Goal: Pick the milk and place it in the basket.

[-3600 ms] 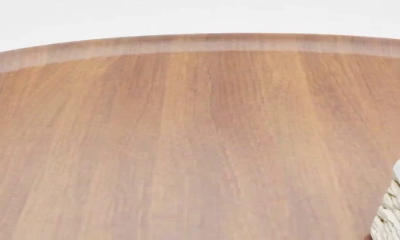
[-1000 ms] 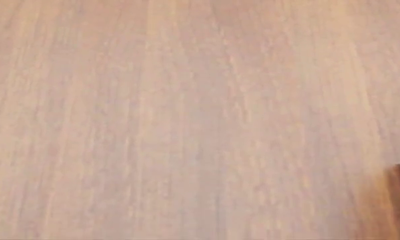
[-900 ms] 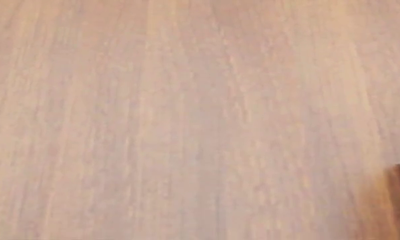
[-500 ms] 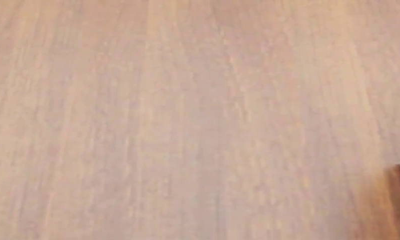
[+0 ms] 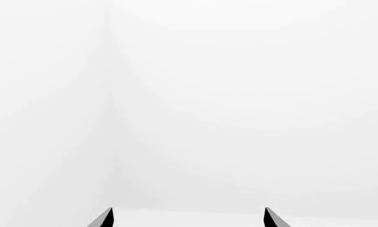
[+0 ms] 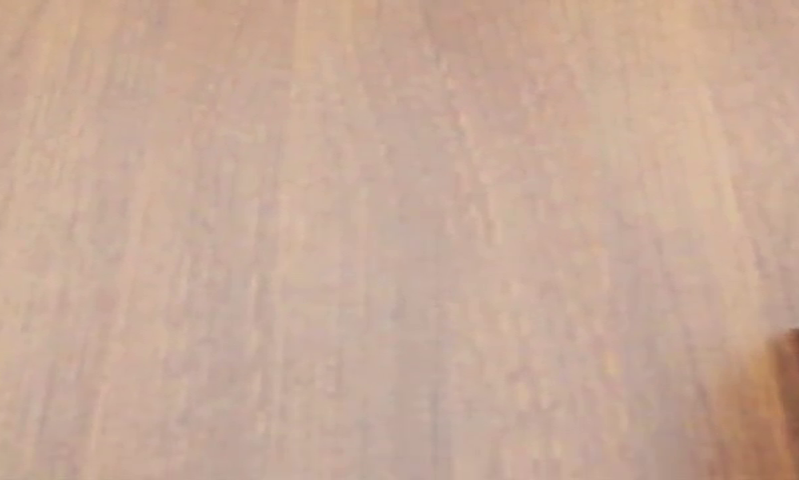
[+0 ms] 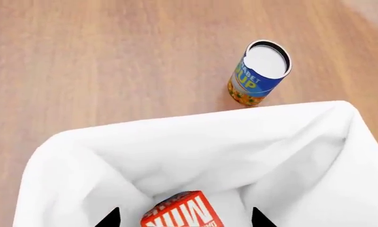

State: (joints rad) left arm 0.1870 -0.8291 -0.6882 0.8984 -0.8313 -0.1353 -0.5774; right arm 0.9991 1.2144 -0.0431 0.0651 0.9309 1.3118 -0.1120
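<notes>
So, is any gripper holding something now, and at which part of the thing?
It cannot be told. The milk is between the right gripper fingertips, above the basket liner, but contact is not visible. The left gripper is open, holding nothing.

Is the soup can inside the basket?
No. The can stands on the table outside the basket; only the milk is inside.

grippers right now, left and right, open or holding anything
Left gripper: open, empty, facing blank white background.
Right gripper: open, over the basket; the milk sits inside between its fingertips.
</notes>
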